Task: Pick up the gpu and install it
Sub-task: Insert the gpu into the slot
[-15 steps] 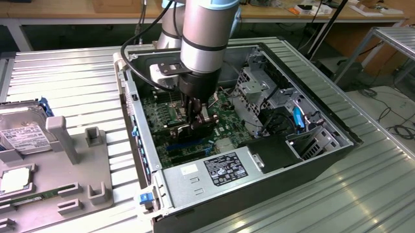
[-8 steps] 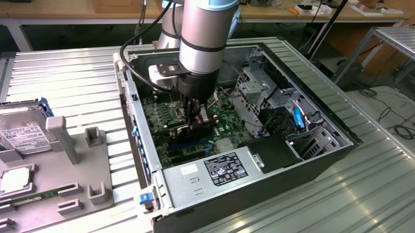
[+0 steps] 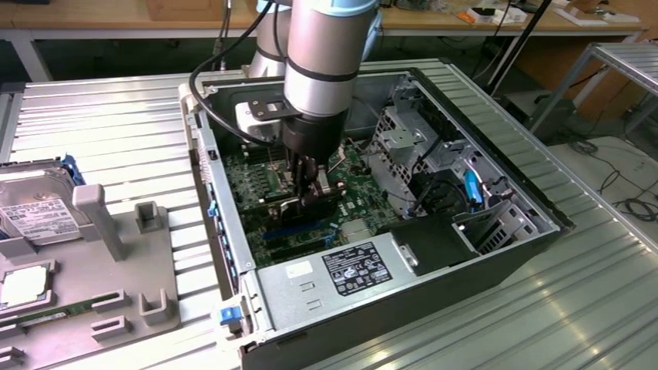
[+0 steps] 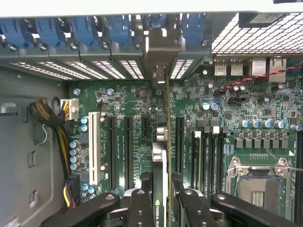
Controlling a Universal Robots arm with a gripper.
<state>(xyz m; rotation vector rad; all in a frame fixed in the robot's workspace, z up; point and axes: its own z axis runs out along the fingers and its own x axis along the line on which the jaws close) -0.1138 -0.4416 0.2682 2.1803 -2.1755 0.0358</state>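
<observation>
Scene: A Universal Robots arm reaches down into an open computer case (image 3: 494, 254), working over the green motherboard (image 4: 118, 99).
Claw: The gripper (image 4: 161, 201) is drawn in narrow, clamped on the gpu (image 4: 160, 163), with a finger (image 4: 138, 208) against each flat face.
Card: Held on edge, upright over the middle of the motherboard and directly beneath the claw, off to neither side.
Long axis: Runs parallel to the motherboard's expansion slots (image 4: 127, 146). The silver bracket (image 4: 158, 52) end points at the rear slot openings along the motherboard's back edge.
Alignment: The lower edge appears to lie over one slot. Whether it touches or is seated in that slot cannot be told.
Progress: By the look of it, the pickup is done and the install is in hand but not shown complete.
Elsewhere: A hard drive (image 3: 31, 212) rests on a grey fixture (image 3: 123, 262), well apart from the motherboard, outside the case on the exterior view's left.
</observation>
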